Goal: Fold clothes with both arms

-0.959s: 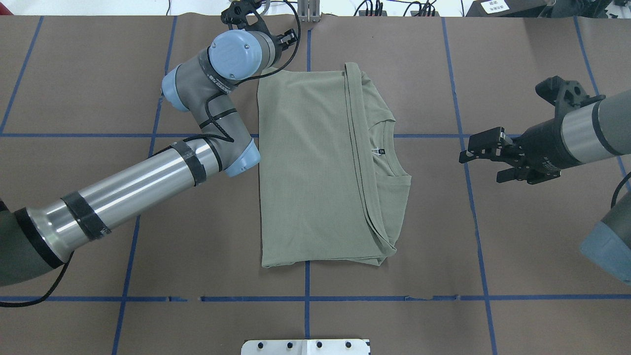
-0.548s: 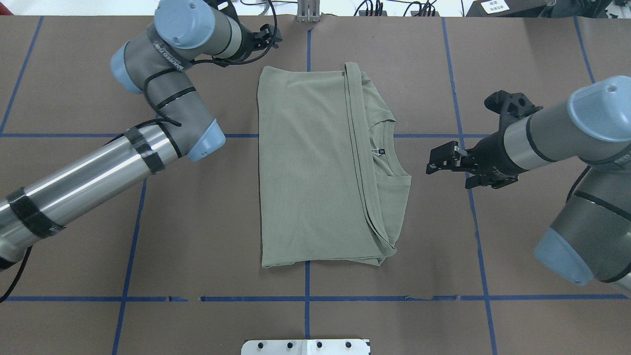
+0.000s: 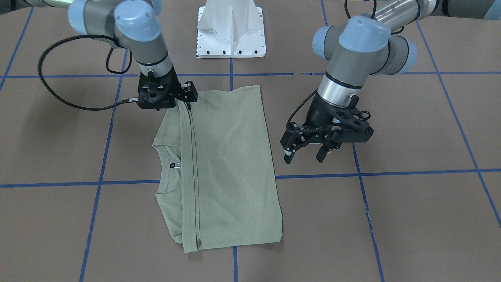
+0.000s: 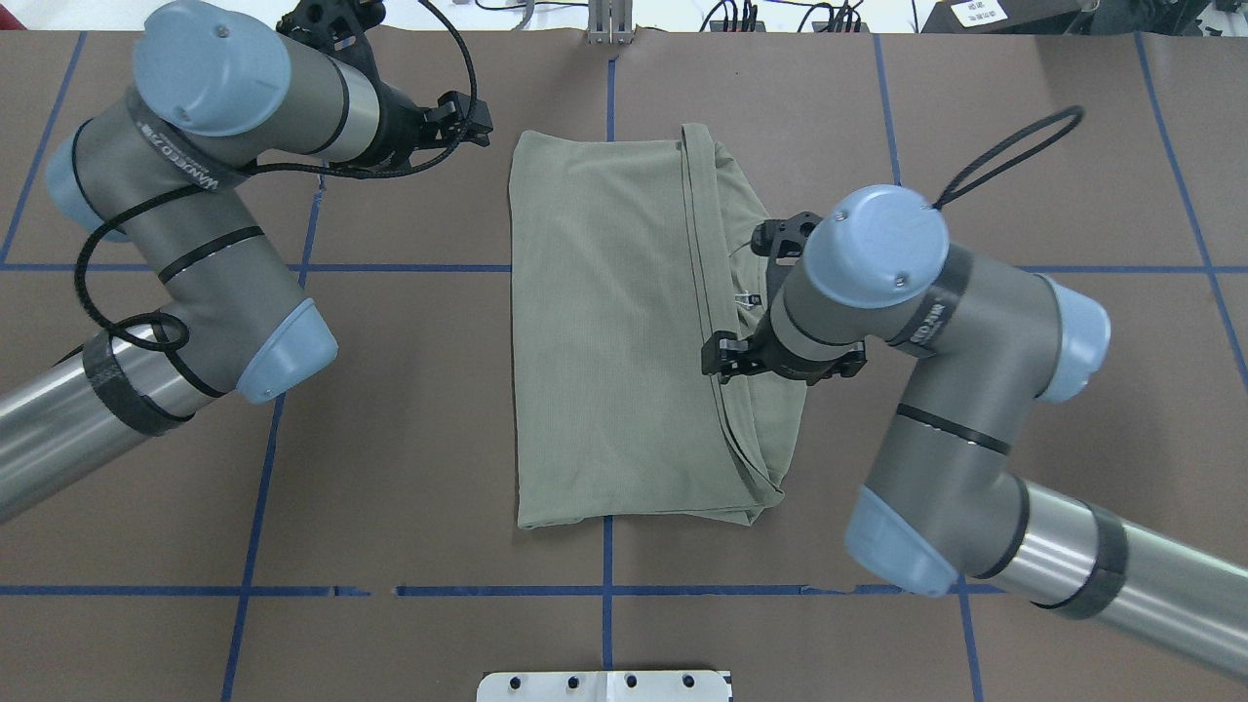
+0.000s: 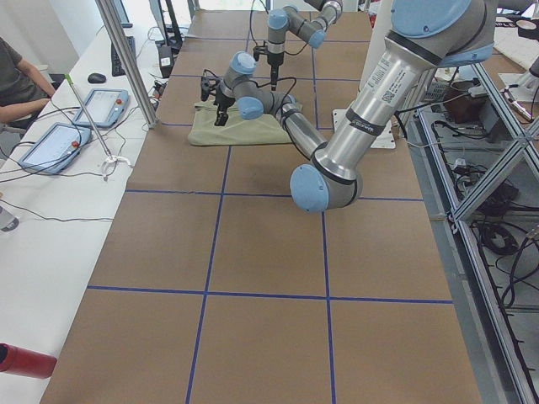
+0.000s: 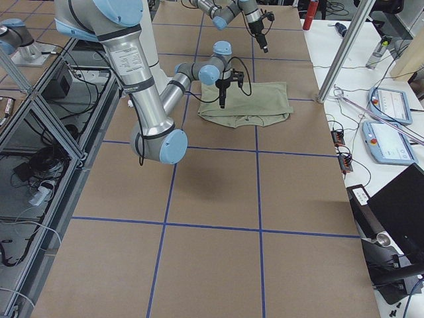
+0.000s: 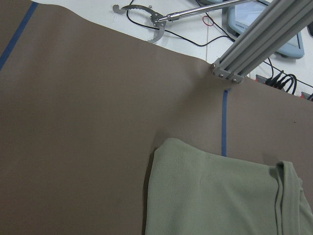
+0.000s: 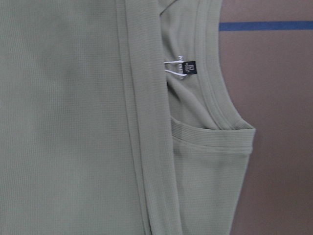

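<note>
One sage-green shirt lies folded lengthwise in the middle of the table, collar toward the robot's right. The right wrist view resolves its dark tag. The right gripper hangs over the collar side; I cannot tell how its jaws stand. The front view shows the left gripper with jaws spread, beside the shirt.

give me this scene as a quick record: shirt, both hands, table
garment: sage-green shirt, folded lengthwise, lying flat
collar: exposed on the robot's right side, dark tag showing
left hand: open, off the shirt, over bare table
right hand: pointing down above the shirt's collar side; open or shut unclear
surface: brown table with a blue tape grid
</note>
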Robot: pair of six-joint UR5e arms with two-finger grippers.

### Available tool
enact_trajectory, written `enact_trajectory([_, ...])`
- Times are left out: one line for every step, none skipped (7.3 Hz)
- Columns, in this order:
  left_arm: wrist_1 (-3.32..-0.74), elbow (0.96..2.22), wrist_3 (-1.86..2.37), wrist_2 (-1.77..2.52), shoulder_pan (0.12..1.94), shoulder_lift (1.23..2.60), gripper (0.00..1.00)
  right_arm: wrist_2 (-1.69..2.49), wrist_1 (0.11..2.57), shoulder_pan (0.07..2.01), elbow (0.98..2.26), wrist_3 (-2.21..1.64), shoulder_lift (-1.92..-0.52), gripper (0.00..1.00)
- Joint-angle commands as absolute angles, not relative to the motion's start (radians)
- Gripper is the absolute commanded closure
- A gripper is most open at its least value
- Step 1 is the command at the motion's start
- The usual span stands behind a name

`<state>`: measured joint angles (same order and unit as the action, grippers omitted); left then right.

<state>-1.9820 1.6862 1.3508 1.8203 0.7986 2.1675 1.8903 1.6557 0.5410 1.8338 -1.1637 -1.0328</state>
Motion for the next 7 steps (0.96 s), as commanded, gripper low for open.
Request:
enact_trajectory([-1.965, 1.733, 1.35, 1.838, 0.789, 2.135, 0.0, 1.855, 1.674, 0.494, 1.732, -1.067, -0.963, 0.0])
enact_trajectory([-1.965, 1.733, 1.351, 1.839, 0.784, 2.135, 0.0, 1.844, 1.716, 0.479, 1.732, -1.007, -0.963, 0.0])
enact_trajectory([-1.967, 1.733, 1.356, 1.839, 0.779, 2.135, 0.0, 1.832, 1.738, 0.469, 1.733, -1.003, -0.966, 0.0])
enact_trajectory([-1.967, 1.732, 1.361, 1.839, 0.769, 2.135, 0.0, 1.832, 1.779, 0.46, 1.735, -1.003, -0.966, 0.0])
enact_trajectory([-1.971, 1.73, 1.361, 1.839, 0.767, 2.135, 0.0, 1.832, 1.807, 0.457, 1.733, -1.0, -0.969, 0.0])
enact_trajectory([-1.973, 1.729, 1.361, 1.839, 0.767, 2.135, 0.0, 1.83, 1.81, 0.445, 1.73, -0.973, -0.974, 0.0])
enact_trajectory([-1.974, 1.727, 1.362, 1.839, 0.767, 2.135, 0.0, 1.83, 1.818, 0.439, 1.729, -0.971, -0.982, 0.0])
